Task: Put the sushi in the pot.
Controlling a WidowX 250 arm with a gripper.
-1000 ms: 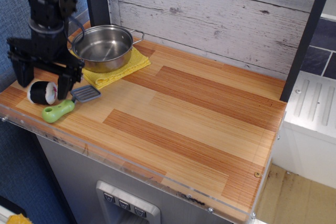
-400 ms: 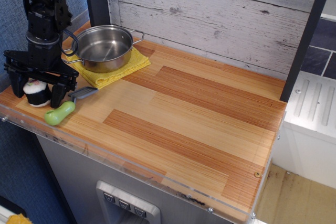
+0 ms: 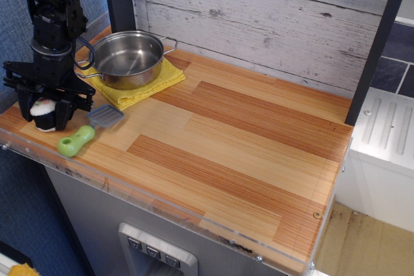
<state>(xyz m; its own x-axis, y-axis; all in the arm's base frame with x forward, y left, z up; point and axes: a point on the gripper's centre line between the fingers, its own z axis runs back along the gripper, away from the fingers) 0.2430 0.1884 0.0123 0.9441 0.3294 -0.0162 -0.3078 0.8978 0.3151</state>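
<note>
Sushi [image 3: 43, 109] sits between the fingers of the tool [image 3: 44, 116], which pinch it from both sides at the tabletop's [image 3: 246, 147] near-left corner, white end facing up. Just right of the tool lies the green-handled spatula [image 3: 85, 132]; behind it, the steel pot [image 3: 127, 59] rests on a yellow cloth [image 3: 152, 84]. Rightward the wood lies open.

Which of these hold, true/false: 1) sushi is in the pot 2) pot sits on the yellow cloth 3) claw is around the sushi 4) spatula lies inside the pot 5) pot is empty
1) False. The sushi is at the table's left edge, between the claw fingers, not in the pot.
2) True. The pot sits on the yellow cloth.
3) True. The fingers flank the sushi.
4) False. The spatula lies on the table, right of the claw.
5) True. Nothing shows inside it.
</note>
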